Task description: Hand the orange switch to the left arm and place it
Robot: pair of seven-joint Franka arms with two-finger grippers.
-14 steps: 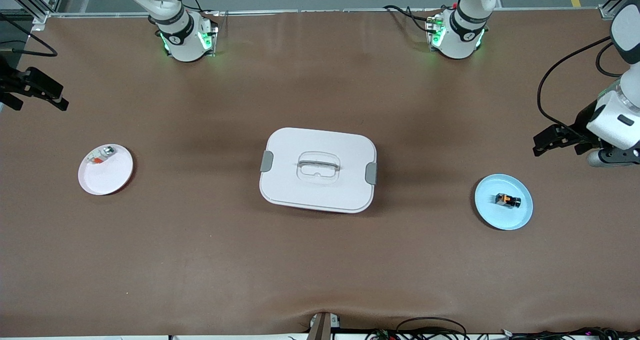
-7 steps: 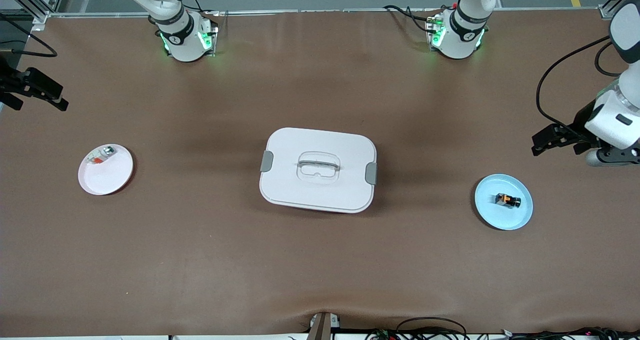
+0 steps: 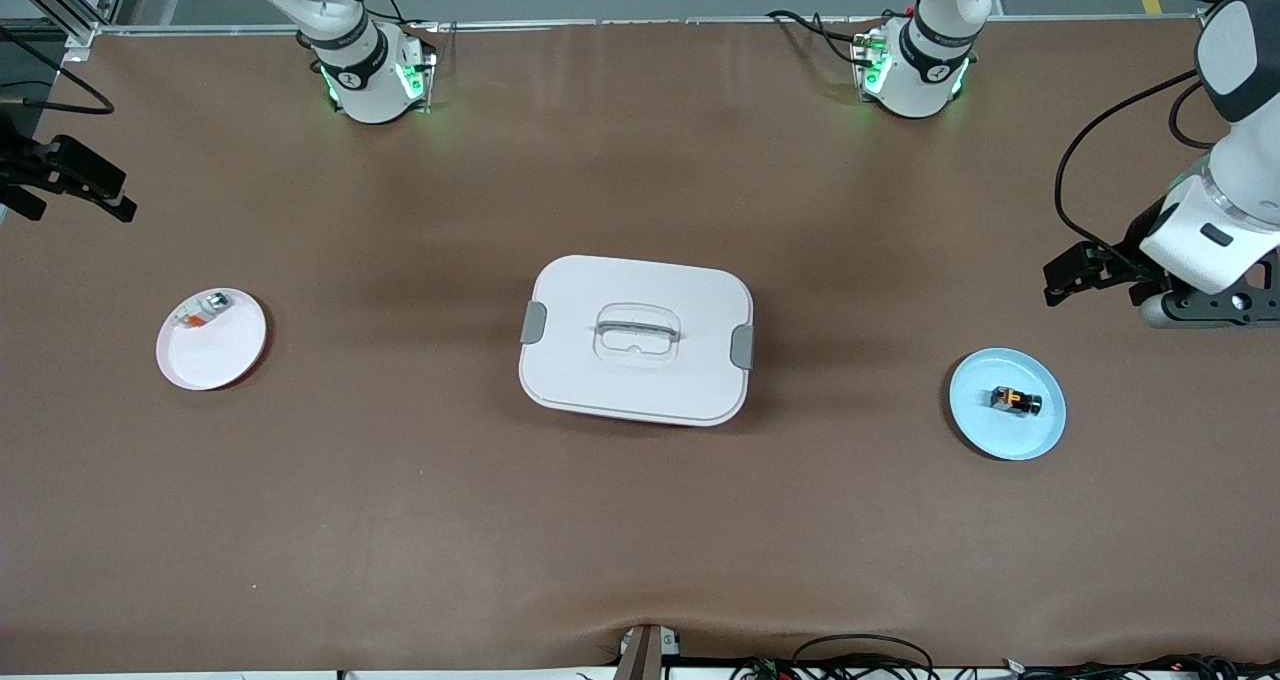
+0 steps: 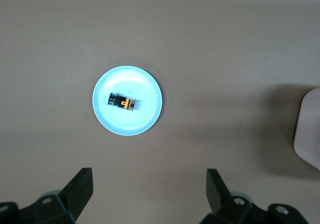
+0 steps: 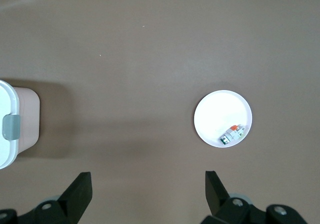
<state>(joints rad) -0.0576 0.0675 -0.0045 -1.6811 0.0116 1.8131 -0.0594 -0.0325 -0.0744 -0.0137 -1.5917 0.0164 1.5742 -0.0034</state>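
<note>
The switch (image 3: pixel 1016 401) is lying on its side in the blue plate (image 3: pixel 1040 436) at the left arm's end of the counter (image 3: pixel 640 520). The left gripper (image 4: pixel 150 189) is hanging over bare counter just beside that plate, jaws spread and holding nothing. The box (image 3: pixel 636 340) is sitting mid-counter, lid on. The pink plate (image 3: pixel 220 355) (carrying a small white part (image 3: pixel 205 310)) is resting at the right arm's end, where the right gripper (image 5: pixel 148 188) is waiting, jaws likewise released.

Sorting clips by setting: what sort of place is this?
Probably a robotics lab bench: two arms bolted to a brown-covered table, loose cables along its edge, and a box and orange switch set out.
</note>
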